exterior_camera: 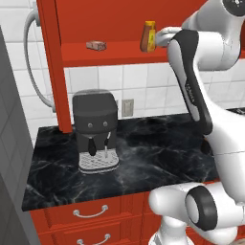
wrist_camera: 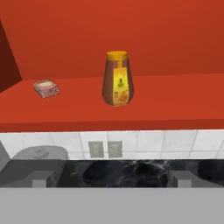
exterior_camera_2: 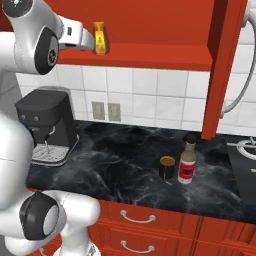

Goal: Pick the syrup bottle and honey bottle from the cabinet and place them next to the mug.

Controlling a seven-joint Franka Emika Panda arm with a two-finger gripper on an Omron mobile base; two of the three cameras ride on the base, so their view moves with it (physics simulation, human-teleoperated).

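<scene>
**Honey bottle on the red shelf, arm raised toward it**

Red drawers (exterior_camera_2: 150, 225) with metal handles run along the front, under a black marble desk (exterior_camera_2: 120, 165). On this desk, toward the right side in the right base view, the mug (exterior_camera_2: 167, 167) stands upright, black with an orange-brown top. The syrup bottle (exterior_camera_2: 187, 159) stands upright just beside it, on its right, very close; I cannot tell if the two touch. On the left part of the desk a black coffee machine (exterior_camera: 95, 131) stands near the white tiled wall (exterior_camera: 143, 88), which carries two outlets.

Above the desk is the cabinet (exterior_camera_2: 150, 30), bright red, with an open shelf and a red side post. The honey bottle (wrist_camera: 117, 78) stands upright on this shelf, amber with a yellow cap and a yellow label. A small flat brown item (wrist_camera: 46, 88) lies on the same shelf, well apart from the bottle, to its left in the hand view.

The white arm is lifted to the height of the shelf. The tool (exterior_camera_2: 91, 41) is just beside the honey bottle in the right base view, and the hand view looks straight at the bottle. Whether the fingers are apart or together, I cannot tell.
</scene>
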